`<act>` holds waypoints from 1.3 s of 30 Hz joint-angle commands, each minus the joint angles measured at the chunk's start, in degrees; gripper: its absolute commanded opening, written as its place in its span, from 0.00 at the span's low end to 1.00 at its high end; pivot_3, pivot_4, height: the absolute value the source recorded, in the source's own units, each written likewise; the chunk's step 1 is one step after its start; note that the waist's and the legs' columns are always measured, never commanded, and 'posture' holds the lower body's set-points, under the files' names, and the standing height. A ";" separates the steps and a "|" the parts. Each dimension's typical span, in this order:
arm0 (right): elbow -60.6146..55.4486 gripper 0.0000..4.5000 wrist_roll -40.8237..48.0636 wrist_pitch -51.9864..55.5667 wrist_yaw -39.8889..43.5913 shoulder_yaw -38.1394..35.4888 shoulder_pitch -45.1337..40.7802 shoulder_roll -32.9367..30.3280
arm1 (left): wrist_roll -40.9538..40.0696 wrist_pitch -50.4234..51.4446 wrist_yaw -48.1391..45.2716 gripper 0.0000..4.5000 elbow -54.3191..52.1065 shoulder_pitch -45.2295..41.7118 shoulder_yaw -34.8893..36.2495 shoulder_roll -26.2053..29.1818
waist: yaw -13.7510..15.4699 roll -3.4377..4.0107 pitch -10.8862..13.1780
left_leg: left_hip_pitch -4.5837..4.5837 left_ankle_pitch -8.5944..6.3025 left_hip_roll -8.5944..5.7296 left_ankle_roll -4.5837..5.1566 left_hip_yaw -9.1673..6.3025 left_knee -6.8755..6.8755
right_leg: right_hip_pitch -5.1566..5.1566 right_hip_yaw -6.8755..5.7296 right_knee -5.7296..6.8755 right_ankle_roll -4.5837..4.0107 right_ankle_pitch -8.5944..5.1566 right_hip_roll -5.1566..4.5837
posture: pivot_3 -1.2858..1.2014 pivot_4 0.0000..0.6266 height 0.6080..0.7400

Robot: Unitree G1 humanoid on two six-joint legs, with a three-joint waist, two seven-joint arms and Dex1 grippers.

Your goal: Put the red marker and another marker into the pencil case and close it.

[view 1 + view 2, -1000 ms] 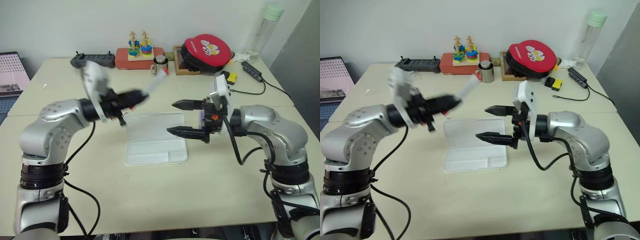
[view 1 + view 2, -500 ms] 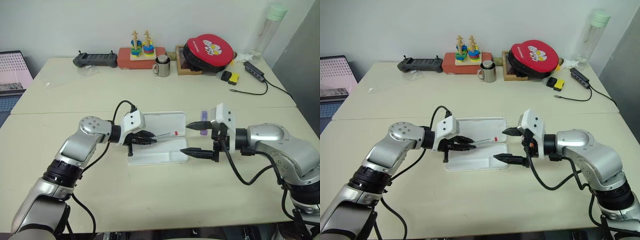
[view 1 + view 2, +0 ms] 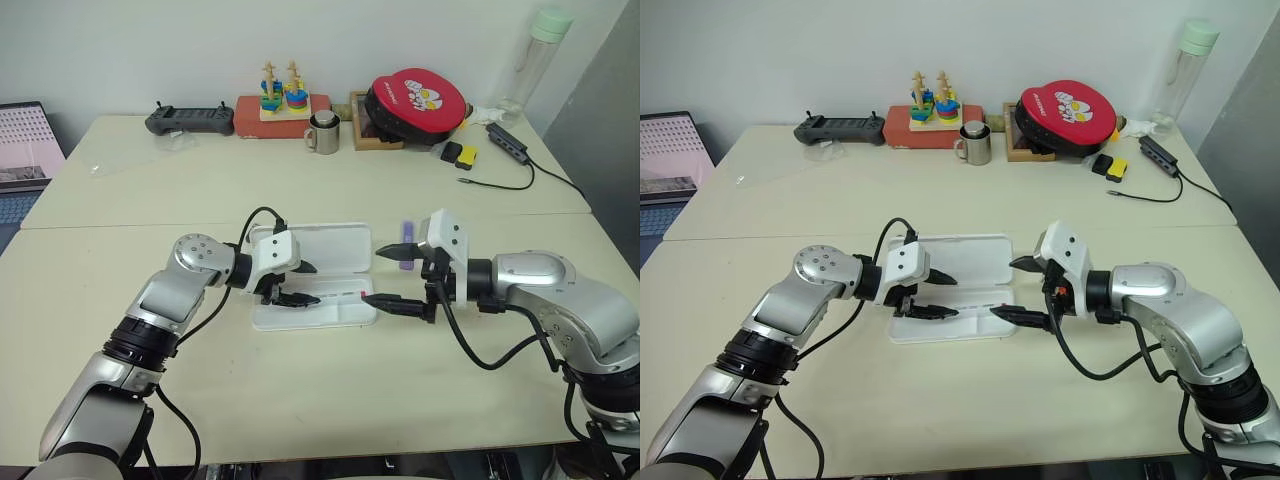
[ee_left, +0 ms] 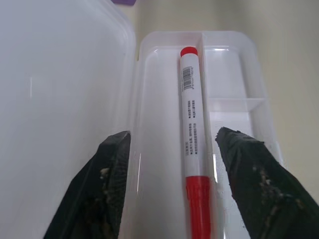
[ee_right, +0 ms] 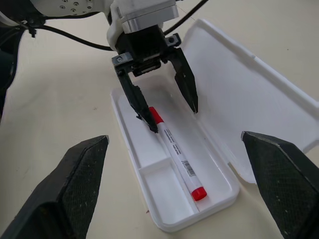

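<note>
The pencil case (image 3: pixel 330 245) lies open mid-table, its lid (image 5: pixel 249 99) folded back flat. The red marker (image 4: pixel 192 144) lies lengthwise in the tray's long compartment (image 5: pixel 149 164), red cap toward my left gripper. That gripper (image 3: pixel 305 283) hovers open just over the tray, its fingers (image 4: pixel 99 189) straddling the marker's cap end without touching it. At the case's right end my right gripper (image 3: pixel 375 274) stands open and holds nothing. The other marker (image 3: pixel 407 232), short and light purple, lies on the table just behind the right gripper, partly hidden by it.
Along the far edge stand a black controller (image 3: pixel 190 118), a stacking toy on a red box (image 3: pixel 278 98), a metal mug (image 3: pixel 322 133), a red round case (image 3: pixel 413 98) and a bottle (image 3: pixel 530 60). A cable hub (image 3: pixel 505 145) lies at the right.
My left gripper came down from mid-air into the tray with the red marker, then opened and let it go. My right gripper sank a little, still well above the table, beside the case.
</note>
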 commanded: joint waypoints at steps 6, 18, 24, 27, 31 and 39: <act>18.38 1.00 -16.38 6.49 -25.80 0.67 -6.46 12.33 | -13.12 8.62 9.96 0.99 -12.86 -1.44 11.35 -10.89 | -0.15 -0.01 -0.02 | -0.02 0.00 0.00 0.00 -0.02 0.04 | -0.03 0.11 0.06 0.02 0.01 -0.02 | 0.52 0.24 1.00; 22.49 0.89 -24.53 10.88 -37.97 -0.41 -4.85 23.20 | -11.00 10.86 19.52 1.00 -16.51 -1.29 9.61 -16.87 | -0.45 0.01 -0.04 | 0.08 0.00 0.00 0.00 0.08 0.05 | 0.01 0.19 0.09 0.01 0.02 0.00 | 0.52 0.24 1.00; 23.81 0.56 -24.35 11.38 -37.73 -3.50 -5.61 23.82 | -9.61 8.68 18.84 1.00 -15.93 -1.29 8.62 -15.93 | -0.22 0.01 -0.05 | 0.12 0.00 -0.04 0.00 0.06 0.06 | 0.07 0.17 0.09 0.02 0.02 0.00 | 0.52 0.24 1.00; 24.52 0.40 -24.24 10.81 -36.78 -3.97 -5.96 23.44 | -9.93 8.44 18.59 1.00 -15.97 -1.36 8.90 -16.00 | -0.22 0.01 -0.05 | 0.13 0.00 -0.04 0.00 0.06 0.06 | 0.08 0.17 0.09 0.02 0.02 0.00 | 0.52 0.24 1.00; 25.44 0.25 -23.87 8.58 -36.79 -7.01 -7.34 23.39 | -9.95 8.25 18.61 1.00 -14.86 -1.96 9.93 -15.52 | -0.27 0.01 -0.05 | 0.14 0.00 -0.03 0.00 0.08 0.05 | 0.08 0.17 0.09 0.02 0.02 0.00 | 0.52 0.24 1.00; 17.05 0.24 -15.69 -5.51 -17.30 -5.79 -18.74 19.03 | -21.02 17.95 16.56 1.00 -22.47 3.91 21.48 -7.41 | -1.91 0.07 -0.03 | 0.16 0.00 0.09 0.00 0.20 -0.08 | -0.09 0.21 0.11 0.01 0.02 0.08 | 0.52 0.24 1.00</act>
